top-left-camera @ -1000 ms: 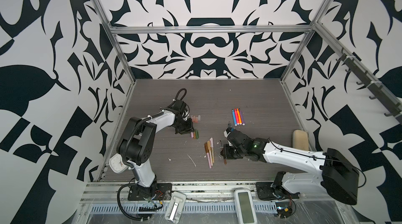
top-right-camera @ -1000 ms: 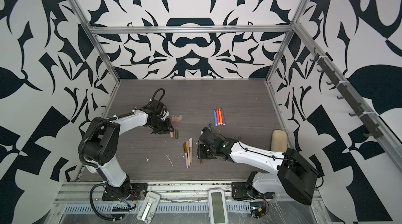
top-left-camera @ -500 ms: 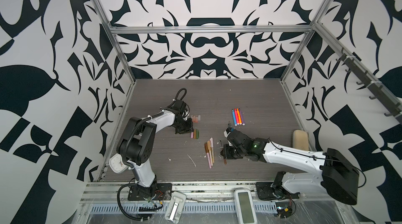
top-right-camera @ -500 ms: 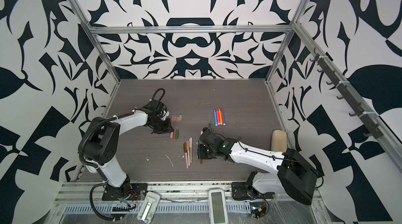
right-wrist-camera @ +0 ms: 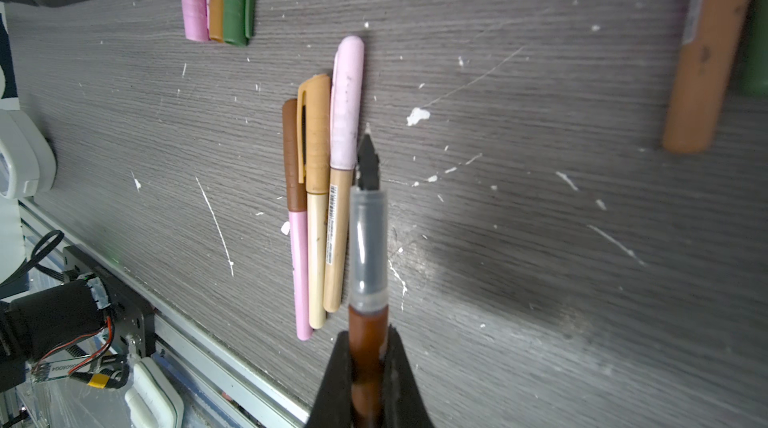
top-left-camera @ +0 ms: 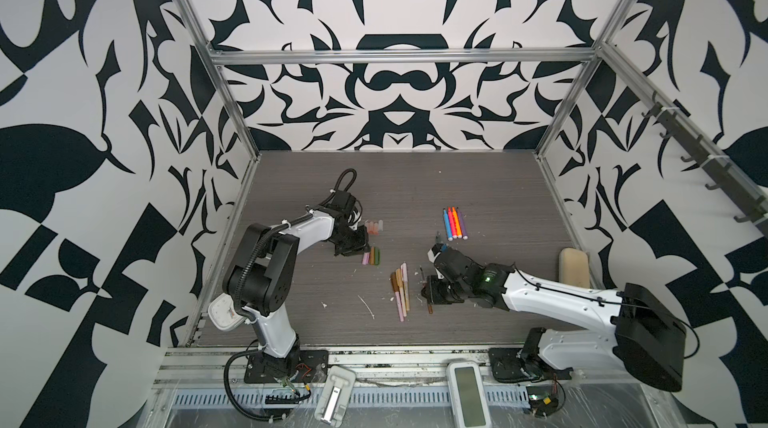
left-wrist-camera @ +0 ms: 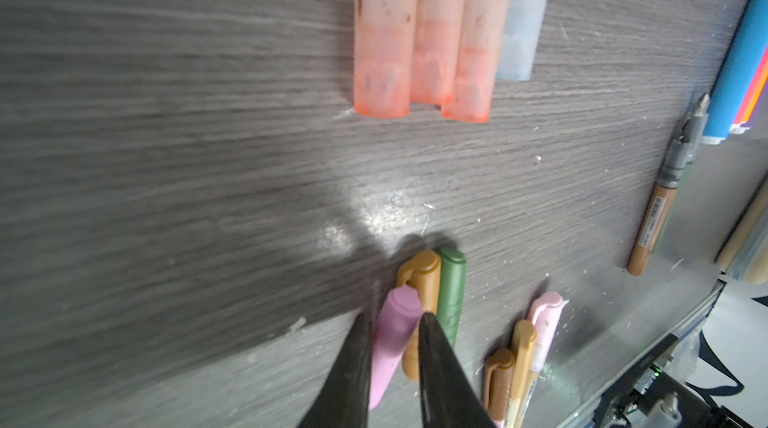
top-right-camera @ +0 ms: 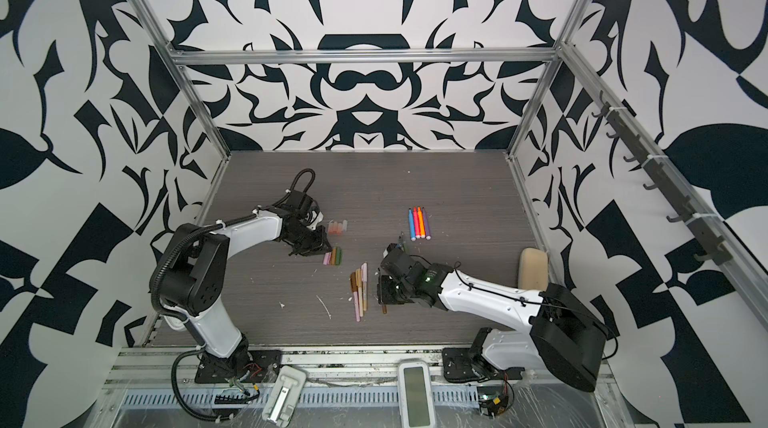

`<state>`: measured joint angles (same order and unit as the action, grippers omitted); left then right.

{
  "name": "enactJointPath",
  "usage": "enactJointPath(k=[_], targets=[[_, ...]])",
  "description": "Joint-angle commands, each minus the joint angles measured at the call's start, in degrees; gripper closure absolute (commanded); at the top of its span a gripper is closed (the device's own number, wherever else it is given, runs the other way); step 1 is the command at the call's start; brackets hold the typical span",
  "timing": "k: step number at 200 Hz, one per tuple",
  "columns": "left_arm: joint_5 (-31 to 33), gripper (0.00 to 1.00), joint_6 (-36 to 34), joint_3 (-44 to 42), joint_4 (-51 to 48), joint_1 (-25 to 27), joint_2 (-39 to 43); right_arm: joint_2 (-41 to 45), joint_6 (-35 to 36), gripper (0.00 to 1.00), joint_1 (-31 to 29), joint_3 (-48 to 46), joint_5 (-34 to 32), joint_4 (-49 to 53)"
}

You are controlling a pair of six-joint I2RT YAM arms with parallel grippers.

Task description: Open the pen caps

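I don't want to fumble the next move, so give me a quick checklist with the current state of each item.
1. Right pincer shut on the brown-barrelled pen: ok.
2. That pen's cap off, dark nib bare: ok.
3. Left pincer closed around the pink plastic cap: not yet, still part open.
4. Pink cap lying beside the tan-brown cap and green cap: ok.
5. Three slim pens beside the held pen uncapped: not ok, all capped.

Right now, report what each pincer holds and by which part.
Right pincer: brown pen, by its barrel behind the clear section. Left pincer: nothing yet, part open around the pink cap.
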<state>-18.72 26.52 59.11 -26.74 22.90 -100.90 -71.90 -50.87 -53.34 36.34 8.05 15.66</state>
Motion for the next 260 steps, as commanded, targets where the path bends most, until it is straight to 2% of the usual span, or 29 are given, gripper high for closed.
enactJointPath(k=[1,37,92,141,169,197,235,240,260], targets=[[1.0,0.75,-0.9,0.3,-2.2,0.1,-0.3,1.3,0.2,1.00,-0.1,0.2,-1.2,0.1],[2.6,0.75,-1.4,1.0,-3.7,0.1,-0.5,1.4,0.3,1.00,-0.1,0.1,-1.2,0.2],[0.7,0.75,-0.7,1.2,-3.0,0.2,-0.6,1.6,1.2,1.00,-0.1,1.4,-1.4,1.0],[-0.7,0.75,-0.2,1.3,-2.5,0.2,-0.6,1.8,8.8,1.00,2.2,9.8,-10.0,16.4],[-1.4,0.75,0.2,1.2,-2.2,0.2,-0.6,-0.7,13.0,1.00,3.6,13.7,-13.9,21.4],[-1.3,0.75,-0.1,1.4,-2.4,0.2,-0.7,-5.0,15.7,1.00,4.7,16.3,-15.0,22.4],[2.5,0.74,0.0,2.0,-4.2,0.0,1.0,-12.5,17.3,1.00,4.9,21.3,-18.5,24.2],[2.9,0.74,-0.1,2.0,-4.6,0.0,1.3,-13.7,17.4,1.00,4.9,22.1,-21.1,24.6],[4.2,0.74,-0.4,2.6,-5.6,-0.2,2.7,-17.8,18.1,1.00,4.9,25.1,-24.4,25.2]])
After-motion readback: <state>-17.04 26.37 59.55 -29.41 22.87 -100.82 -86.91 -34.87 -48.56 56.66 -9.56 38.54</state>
